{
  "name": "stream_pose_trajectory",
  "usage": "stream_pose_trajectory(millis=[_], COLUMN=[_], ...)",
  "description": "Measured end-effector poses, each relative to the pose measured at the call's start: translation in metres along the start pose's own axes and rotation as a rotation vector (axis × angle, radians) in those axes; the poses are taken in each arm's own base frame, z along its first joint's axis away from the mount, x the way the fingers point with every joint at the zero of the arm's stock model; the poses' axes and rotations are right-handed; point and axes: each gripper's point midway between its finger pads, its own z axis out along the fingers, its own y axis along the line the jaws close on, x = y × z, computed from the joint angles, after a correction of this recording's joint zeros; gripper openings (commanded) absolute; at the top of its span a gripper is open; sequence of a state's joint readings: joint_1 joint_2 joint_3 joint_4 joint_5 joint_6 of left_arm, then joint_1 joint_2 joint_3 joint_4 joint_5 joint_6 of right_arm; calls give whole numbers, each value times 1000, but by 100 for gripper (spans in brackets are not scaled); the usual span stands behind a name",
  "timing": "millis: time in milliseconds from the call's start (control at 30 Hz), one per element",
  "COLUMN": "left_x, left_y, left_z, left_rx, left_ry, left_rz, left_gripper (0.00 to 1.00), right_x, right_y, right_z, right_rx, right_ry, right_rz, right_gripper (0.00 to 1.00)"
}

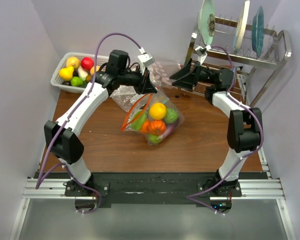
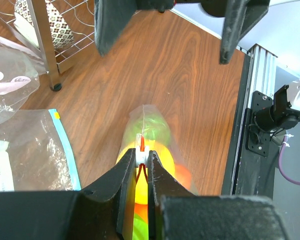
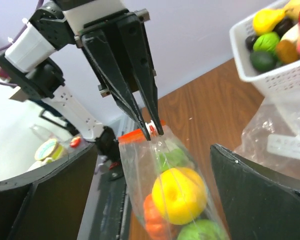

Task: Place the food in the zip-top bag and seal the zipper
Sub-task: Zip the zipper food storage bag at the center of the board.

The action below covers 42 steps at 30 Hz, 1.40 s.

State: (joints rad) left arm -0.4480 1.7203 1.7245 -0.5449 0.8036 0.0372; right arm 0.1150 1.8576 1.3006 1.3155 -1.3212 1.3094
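Pinched between the almost closed fingers of the left end effector [image 2: 142, 157]: the thin orange-red zipper strip [image 3: 135, 135], gripped at a small white piece on it. Hanging from that grip, over the middle of the brown wooden table [image 1: 200, 145]: the clear crinkly zip-top bag [image 1: 140, 102], its mouth end raised toward the back of the table. Inside the bag, pressed close together: a glossy yellow round toy fruit [image 3: 179, 195], an orange ribbed one [image 1: 156, 127] beside it, and green pieces [image 1: 171, 116] around them (a purple edge just visible at the bag's near side). Spread wide and gripping nothing, just beside the bag's raised end and facing the left fingers: the right end effector [image 1: 181, 75]. Off at the table's far left corner: a white slotted plastic basket [image 1: 57, 82] with more toy fruit in yellow, red and green. Lying flat behind the held bag: a second clear bag with a blue-green strip [image 2: 65, 145]. At the far right: a metal dish rack [image 1: 270, 62] with upright plates.
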Motion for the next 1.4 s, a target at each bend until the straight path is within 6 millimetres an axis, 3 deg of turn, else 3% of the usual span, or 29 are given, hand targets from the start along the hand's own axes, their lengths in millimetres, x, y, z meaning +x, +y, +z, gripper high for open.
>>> stream_pose_trajectory(millis=[100, 233, 367, 500, 667, 767, 933, 1033, 1400], left_x=[0, -2, -3, -3, -4, -6, -9, -10, -11], left_y=[-1, -2, -2, -3, -6, -9, -16, -20, -32], left_z=[-1, -2, -3, -3, -5, -6, -9, -11, -11], left_rx=[-1, -3, -4, -3, 7, 17, 39, 55, 118], left_ry=[0, -3, -6, -6, -10, -14, -24, -28, -32], left_rz=[0, 4, 7, 7, 11, 14, 23, 31, 36], left_gripper=[0, 0, 0, 0, 0, 0, 0, 0, 0], right_x=[-9, -29, -28, -2, 60, 69, 71, 73, 62], right_y=[4, -6, 2, -2, -13, -7, 1, 6, 28], right_z=[-1, -4, -5, 1, 13, 19, 22, 24, 34], right_rx=[55, 289, 386, 375, 352, 315, 260, 230, 133], right_ry=[-42, -86, -35, 24, 132, 157, 172, 180, 189], right_rz=[-68, -204, -322, -332, -259, -265, -285, -295, -340], right_gripper=[99, 99, 99, 99, 99, 98, 73, 64, 47])
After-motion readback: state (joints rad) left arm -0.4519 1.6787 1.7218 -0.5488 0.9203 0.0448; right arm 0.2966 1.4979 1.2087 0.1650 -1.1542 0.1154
